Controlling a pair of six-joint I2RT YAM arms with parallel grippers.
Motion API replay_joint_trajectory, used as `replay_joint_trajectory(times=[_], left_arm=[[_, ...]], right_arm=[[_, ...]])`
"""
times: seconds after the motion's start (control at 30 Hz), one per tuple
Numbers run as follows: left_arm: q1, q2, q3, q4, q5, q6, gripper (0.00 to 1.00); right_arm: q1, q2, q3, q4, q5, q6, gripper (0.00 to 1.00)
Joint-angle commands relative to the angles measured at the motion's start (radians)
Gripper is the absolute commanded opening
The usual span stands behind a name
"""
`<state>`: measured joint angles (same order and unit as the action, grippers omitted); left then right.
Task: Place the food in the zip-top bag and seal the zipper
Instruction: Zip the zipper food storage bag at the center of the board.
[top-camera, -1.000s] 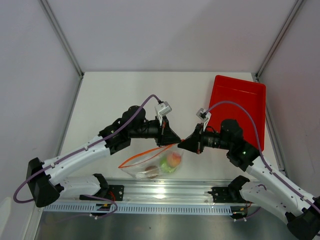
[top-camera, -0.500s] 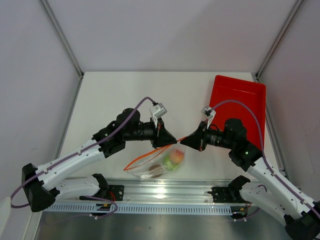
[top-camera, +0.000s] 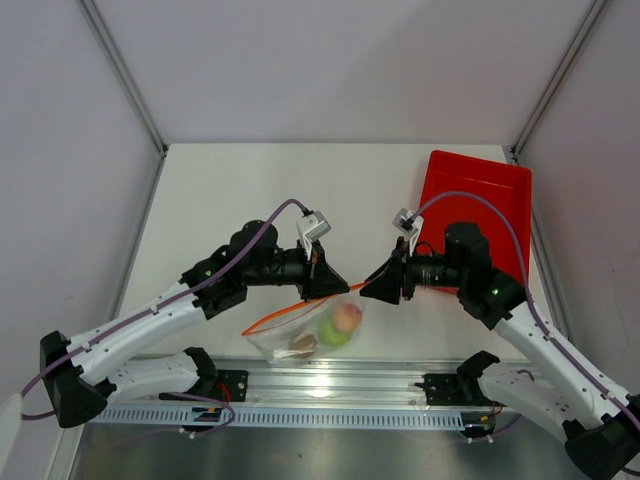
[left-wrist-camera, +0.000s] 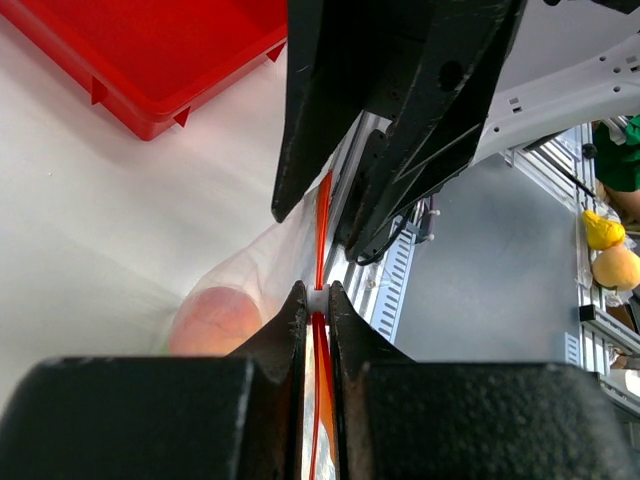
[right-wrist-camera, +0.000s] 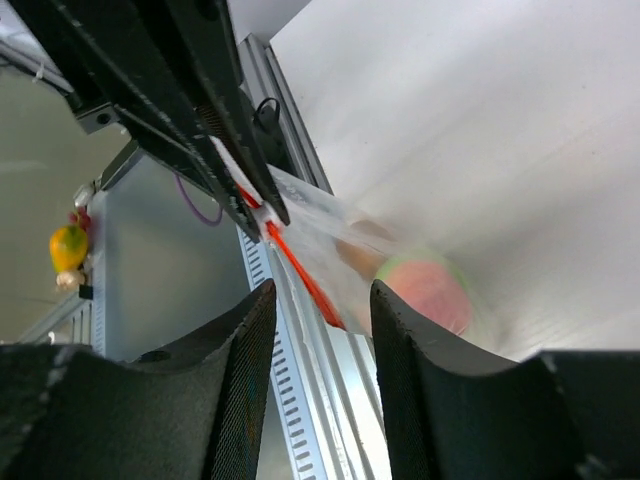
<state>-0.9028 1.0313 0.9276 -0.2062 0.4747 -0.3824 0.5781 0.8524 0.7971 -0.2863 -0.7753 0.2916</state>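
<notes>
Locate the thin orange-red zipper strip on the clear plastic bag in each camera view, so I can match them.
Top external: the thin orange-red zipper strip runs diagonally at lower centre.
Left wrist: vertical at centre, pinched in the left gripper.
Right wrist: slanting down to the right, near centre.
Shared landmark: the orange-pink round fruit inside the clear plastic bag, seen in all three views.

Clear bag (top-camera: 278, 336), orange-red zipper (top-camera: 290, 308); green apple (top-camera: 333, 337), pink-orange peach (top-camera: 347, 317), brown lump (top-camera: 302, 345); red tray (top-camera: 480, 200).
</notes>
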Motion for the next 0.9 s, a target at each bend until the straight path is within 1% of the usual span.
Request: replay_joint_trajectory(times=[0.0, 0.07, 0.17, 0.27, 0.53, 0.6, 0.67, 0.77, 0.83, 0.87], left_arm=[[-0.008, -0.014, 0.005, 0.011, 0.019, 0.014, 0.01], [-0.008, -0.014, 0.004, 0.008, 0.021, 0.014, 0.01], [-0.008, -0.016, 0.004, 0.004, 0.024, 0.017, 0.0], [-0.008, -0.02, 0.002, -0.001, 0.025, 0.02, 0.01], [-0.008, -0.02, -0.007, 0.001, 0.036, 0.022, 0.01], [-0.008, -0.022, -0.009, 0.002, 0.038, 0.022, 0.01], [-0.008, -0.027, -0.01, -0.005, 0.035, 0.023, 0.01], [-0.008, -0.04, -0.015, -0.009, 0.027, 0.023, 0.01], [-0.008, -0.051, -0.029, -0.004, 0.024, 0.025, 0.01], [-0.008, -0.053, -0.032, -0.002, 0.022, 0.022, 0.01]], right_arm=[[-0.001, 0.005, 0.056, -0.054, -0.056, -0.085, 0.45], [0.008, 0.033, 0.06, -0.042, -0.091, -0.092, 0.42], [0.037, 0.053, 0.07, -0.051, -0.091, -0.115, 0.37], [0.068, 0.062, 0.077, -0.045, -0.058, -0.126, 0.26], [0.108, 0.079, 0.088, -0.019, -0.018, -0.126, 0.24], [0.112, 0.08, 0.088, -0.01, -0.006, -0.118, 0.13], [0.112, 0.076, 0.091, -0.008, 0.043, -0.103, 0.0], [0.109, 0.068, 0.08, -0.005, 0.115, -0.063, 0.0], [0.106, 0.062, 0.057, 0.053, 0.113, -0.02, 0.0], [0.108, 0.057, 0.036, 0.076, 0.087, 0.019, 0.0]])
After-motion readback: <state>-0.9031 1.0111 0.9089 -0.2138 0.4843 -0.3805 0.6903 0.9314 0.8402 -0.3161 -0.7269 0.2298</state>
